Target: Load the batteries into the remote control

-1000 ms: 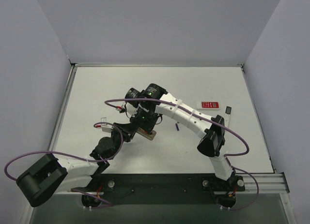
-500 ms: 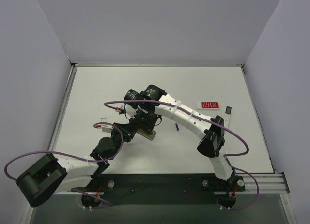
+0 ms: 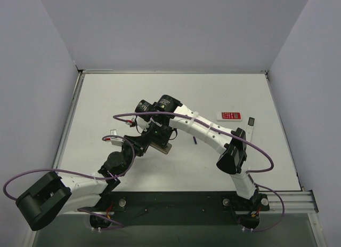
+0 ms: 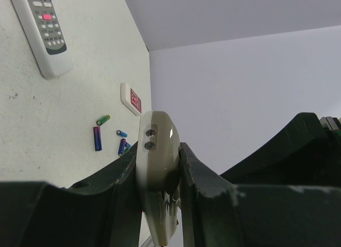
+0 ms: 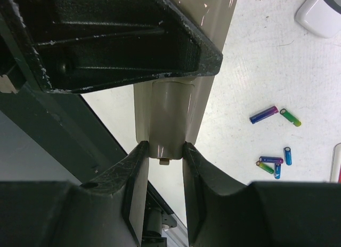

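Both grippers hold the remote control [image 3: 164, 148], tan-grey back showing, above the table left of centre. My left gripper [image 3: 151, 143] is shut on its sides; in the left wrist view [image 4: 158, 164] the remote control [image 4: 157, 137] stands edge-on between the jaws. My right gripper [image 3: 160, 134] comes from above and is shut on the remote control's [image 5: 178, 105] end, with a small tab showing below it; it is seen in the right wrist view [image 5: 162, 149]. Several batteries [image 3: 194, 140] lie loose on the table to the right, blue, purple and green [image 5: 264, 114] [image 4: 97, 138].
A red flat remote [image 3: 231, 116] lies at the right, also in the left wrist view [image 4: 131, 99]. A white remote with a grey keypad [image 4: 41, 31] lies beyond it [image 3: 251, 130]. A small white piece [image 3: 112, 134] sits on the left arm's wrist. The black base rail [image 3: 176, 201] runs along the near edge.
The right wrist has shifted slightly left; both grippers have barely moved. The remote control stays held by both.
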{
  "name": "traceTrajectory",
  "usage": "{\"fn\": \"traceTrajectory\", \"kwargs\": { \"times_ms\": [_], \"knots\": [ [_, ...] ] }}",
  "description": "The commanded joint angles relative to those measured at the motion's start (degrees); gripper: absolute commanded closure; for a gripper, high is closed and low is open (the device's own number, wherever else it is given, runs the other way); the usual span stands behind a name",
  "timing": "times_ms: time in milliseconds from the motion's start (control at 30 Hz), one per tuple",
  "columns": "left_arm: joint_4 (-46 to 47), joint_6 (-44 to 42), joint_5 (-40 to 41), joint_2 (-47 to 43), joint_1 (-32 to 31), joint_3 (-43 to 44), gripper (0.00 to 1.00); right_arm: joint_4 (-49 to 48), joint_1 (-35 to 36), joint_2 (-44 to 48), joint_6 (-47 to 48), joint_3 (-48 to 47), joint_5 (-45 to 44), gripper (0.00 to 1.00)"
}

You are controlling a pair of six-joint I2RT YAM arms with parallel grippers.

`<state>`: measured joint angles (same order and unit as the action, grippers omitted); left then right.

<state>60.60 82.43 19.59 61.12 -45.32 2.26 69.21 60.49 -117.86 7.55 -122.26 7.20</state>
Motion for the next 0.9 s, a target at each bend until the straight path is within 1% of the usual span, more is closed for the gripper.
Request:
{"fn": "traceTrajectory", "kwargs": {
  "times_ms": [0, 267, 867],
  "knots": [
    [3.7, -0.3, 0.4, -1.2, -0.6, -2.6, 1.0, 0.4, 0.3, 0.0, -1.0, 0.3, -1.7, 1.0],
    [3.8, -0.3, 0.4, -1.3, -0.8, -2.6, 1.0, -0.1, 0.3, -0.1, -1.4, 0.2, -1.0, 0.89],
    [4.3, 1.0, 0.5, -0.8, -0.8, -2.8, 1.0, 0.3, 0.3, 0.8, -0.9, 0.7, -1.2, 0.72]
  ]
}}
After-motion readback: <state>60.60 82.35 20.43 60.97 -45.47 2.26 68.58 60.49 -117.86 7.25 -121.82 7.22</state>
